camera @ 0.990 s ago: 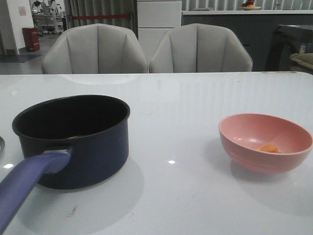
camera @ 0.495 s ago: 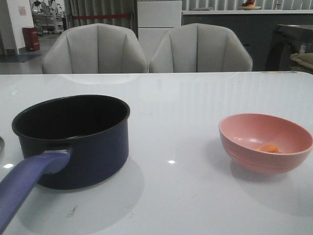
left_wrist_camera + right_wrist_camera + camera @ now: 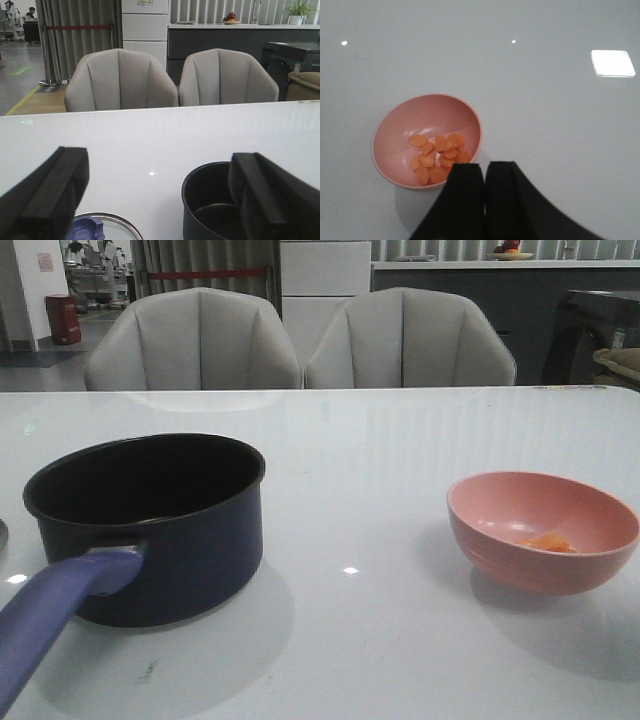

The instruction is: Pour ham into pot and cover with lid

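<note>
The dark navy pot (image 3: 150,525) stands at the table's left, black inside and empty, its purple-blue handle (image 3: 55,615) pointing toward the front. It also shows in the left wrist view (image 3: 210,205). The ham (image 3: 436,155), several orange chunks, lies in a pink bowl (image 3: 542,530) at the right; the bowl also shows in the right wrist view (image 3: 395,135). The glass lid (image 3: 107,227) with its blue knob (image 3: 85,229) lies left of the pot. My left gripper (image 3: 155,195) is open and empty above the table. My right gripper (image 3: 484,172) is almost shut, above the bowl's rim.
Two grey chairs (image 3: 300,340) stand behind the white table (image 3: 380,440). Neither arm shows in the front view. A bright light reflection (image 3: 612,63) lies on the tabletop near the bowl.
</note>
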Controlling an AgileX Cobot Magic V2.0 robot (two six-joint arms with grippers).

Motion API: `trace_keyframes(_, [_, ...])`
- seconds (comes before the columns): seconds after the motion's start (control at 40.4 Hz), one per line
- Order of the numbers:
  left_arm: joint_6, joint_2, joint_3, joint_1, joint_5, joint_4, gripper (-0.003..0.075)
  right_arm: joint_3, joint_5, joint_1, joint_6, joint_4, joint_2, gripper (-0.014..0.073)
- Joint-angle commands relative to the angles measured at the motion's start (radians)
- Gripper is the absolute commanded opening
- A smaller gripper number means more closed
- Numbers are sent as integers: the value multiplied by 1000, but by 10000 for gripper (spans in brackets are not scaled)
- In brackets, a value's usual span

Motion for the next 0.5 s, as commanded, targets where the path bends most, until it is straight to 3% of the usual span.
trace_keyframes(0.0, [-1, 8, -27, -8, -83, -12, 607, -68, -73, -2, 3, 29, 68, 214])
trace_keyframes(0.173, [-1, 8, -27, -8, -83, -12, 607, -210, 77, -6, 6, 37, 256, 452])
trace_keyframes(0.47, [-1, 8, -27, -8, -83, -12, 607, -421, 209, -70, 11, 75, 625, 456])
